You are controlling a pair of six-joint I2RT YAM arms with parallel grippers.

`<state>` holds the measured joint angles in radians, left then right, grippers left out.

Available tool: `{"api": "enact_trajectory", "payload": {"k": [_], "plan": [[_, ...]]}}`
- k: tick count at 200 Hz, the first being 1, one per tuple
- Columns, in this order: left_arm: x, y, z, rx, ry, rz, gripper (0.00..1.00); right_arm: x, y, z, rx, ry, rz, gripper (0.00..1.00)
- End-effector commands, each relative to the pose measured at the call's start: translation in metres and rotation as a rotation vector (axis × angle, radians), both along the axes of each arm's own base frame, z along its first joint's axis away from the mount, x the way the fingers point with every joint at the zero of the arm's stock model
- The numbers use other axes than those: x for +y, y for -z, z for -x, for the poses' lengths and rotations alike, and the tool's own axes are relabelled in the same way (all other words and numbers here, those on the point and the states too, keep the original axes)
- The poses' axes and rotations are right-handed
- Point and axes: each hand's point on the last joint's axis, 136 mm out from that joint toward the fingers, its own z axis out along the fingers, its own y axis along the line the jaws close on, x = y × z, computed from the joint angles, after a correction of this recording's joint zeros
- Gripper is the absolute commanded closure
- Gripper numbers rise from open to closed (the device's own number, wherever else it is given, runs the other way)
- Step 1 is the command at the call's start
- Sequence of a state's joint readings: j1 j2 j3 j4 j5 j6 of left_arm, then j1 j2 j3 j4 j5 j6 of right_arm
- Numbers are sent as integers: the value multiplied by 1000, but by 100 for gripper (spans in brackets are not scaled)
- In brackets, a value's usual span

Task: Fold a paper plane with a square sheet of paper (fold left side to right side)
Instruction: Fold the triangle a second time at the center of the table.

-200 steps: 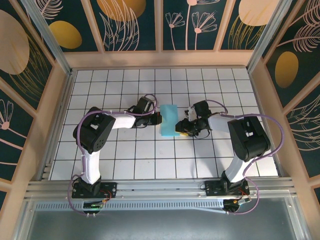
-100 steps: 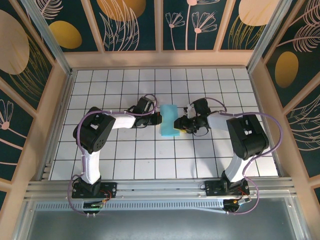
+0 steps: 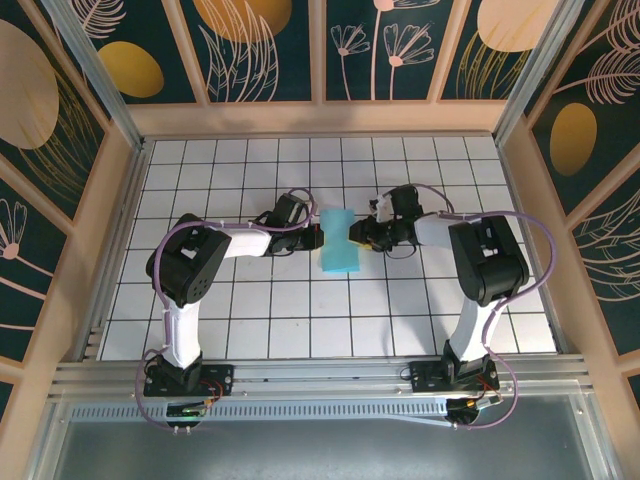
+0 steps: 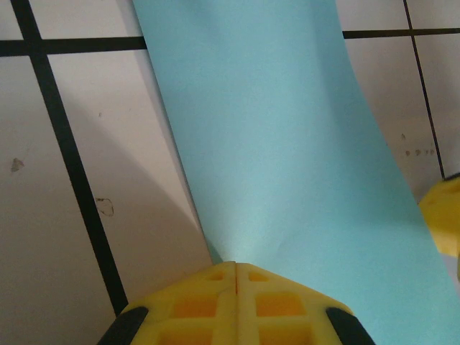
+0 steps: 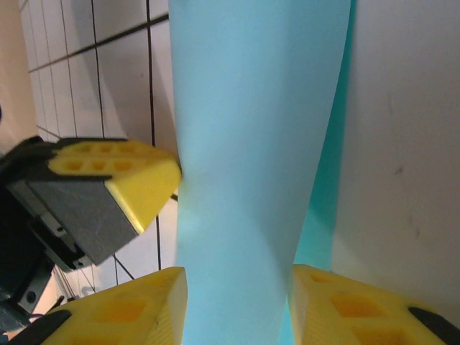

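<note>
The square sheet of paper (image 3: 335, 250) lies turquoise on the white grid, doubled over into an upright strip with a notch in its right edge. My left gripper (image 3: 317, 238) is shut, its yellow tips (image 4: 236, 264) touching the sheet (image 4: 287, 144) at its left edge; whether paper is pinched there I cannot tell. My right gripper (image 3: 358, 236) reaches in from the right. Its two fingers (image 5: 237, 277) stand apart with the bowed upper layer (image 5: 244, 144) squeezed narrow between them. A darker lower layer (image 5: 323, 215) shows beside it. The paper plane is out of view.
Wooden walls (image 3: 320, 118) enclose the tiled floor (image 3: 250, 320). Both arm bases (image 3: 185, 378) sit on the metal rail at the near edge. The left gripper's yellow finger (image 5: 122, 183) shows beside the sheet in the right wrist view.
My right gripper has moved along the sheet's right edge toward its far end, and that edge now bends inward at the fingers. The left gripper has stayed in place.
</note>
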<state>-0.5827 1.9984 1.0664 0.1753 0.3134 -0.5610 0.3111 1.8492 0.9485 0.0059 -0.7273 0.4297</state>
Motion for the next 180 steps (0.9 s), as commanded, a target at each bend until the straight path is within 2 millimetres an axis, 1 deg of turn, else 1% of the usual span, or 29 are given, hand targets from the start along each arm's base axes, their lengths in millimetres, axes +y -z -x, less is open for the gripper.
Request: {"api": "enact_trajectory", "payload": {"k": [1, 17, 36, 57, 68, 89, 116, 133, 139, 141, 145, 148, 151, 156, 169, 180], "plan": [[7, 22, 8, 50, 1, -50, 100, 2, -6, -15, -19, 9, -41, 61], [5, 19, 8, 47, 1, -34, 100, 2, -5, -16, -18, 9, -51, 63], [3, 16, 7, 43, -1, -22, 100, 1, 0, -15, -5, 12, -45, 66], [2, 9, 4, 29, -6, -11, 96, 0, 7, -12, 12, 14, -36, 72], [1, 2, 2, 15, -13, -1, 95, 0, 9, -11, 19, 12, -36, 78], [0, -18, -2, -29, -27, 31, 89, -2, 9, -10, 20, 14, -36, 89], [6, -53, -8, -120, -60, 54, 80, -2, 3, -7, 20, 20, -44, 99], [12, -75, -6, -182, -68, 56, 76, -1, 0, -4, 33, 23, -56, 100], [13, -87, -7, -216, -69, 63, 74, -1, -1, -2, 40, 26, -59, 100], [16, -84, -3, -213, -69, 54, 73, -1, -1, -2, 41, 28, -60, 100], [19, -86, -1, -226, -68, 49, 72, -1, -1, -1, 44, 30, -61, 100], [21, -84, 1, -228, -67, 42, 71, -2, -2, -1, 46, 33, -61, 100], [22, -95, 3, -258, -64, 50, 71, -2, -1, 0, 49, 35, -61, 100], [23, -102, 7, -282, -54, 50, 70, -2, -2, 1, 52, 38, -60, 100], [25, -110, 19, -333, -26, 36, 66, -4, -3, 3, 59, 52, -57, 100], [22, -116, 33, -378, 14, 24, 62, -5, -5, 4, 66, 64, -58, 100]]}}
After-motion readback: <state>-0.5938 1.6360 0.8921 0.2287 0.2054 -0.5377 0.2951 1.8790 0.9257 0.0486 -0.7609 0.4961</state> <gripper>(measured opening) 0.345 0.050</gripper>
